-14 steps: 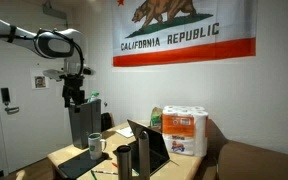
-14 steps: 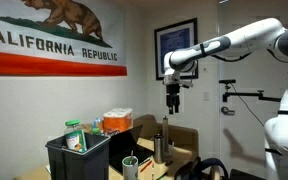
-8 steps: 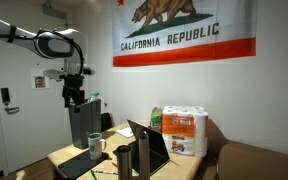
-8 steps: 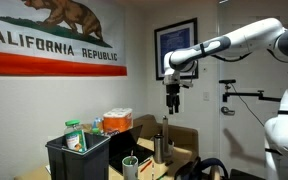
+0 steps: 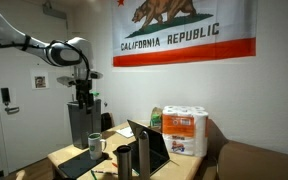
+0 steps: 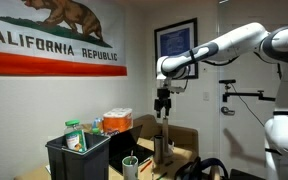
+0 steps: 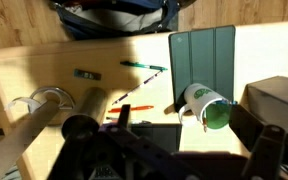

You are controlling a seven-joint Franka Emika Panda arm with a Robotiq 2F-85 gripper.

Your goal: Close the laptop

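The laptop [image 5: 149, 147] stands open on the wooden table, its dark lid upright, next to the paper-towel pack [image 5: 184, 130]. In the wrist view its dark lid edge [image 7: 156, 135] shows low in the middle, partly hidden by my gripper. My gripper [image 5: 81, 99] hangs high above the table, close to the laptop. It also shows in an exterior view [image 6: 163, 104]. In the wrist view its fingers [image 7: 197, 135] are spread wide with nothing between them.
A flat dark pad [image 7: 202, 62] lies on the table beside a white mug with a green inside [image 7: 206, 105]. Pens [image 7: 142, 66] and two dark tumblers [image 7: 79, 112] are nearby. A black bin [image 6: 79, 156] holding bottles stands in the foreground.
The arm has swung toward the table and the gripper has dropped slightly. The laptop has not moved.
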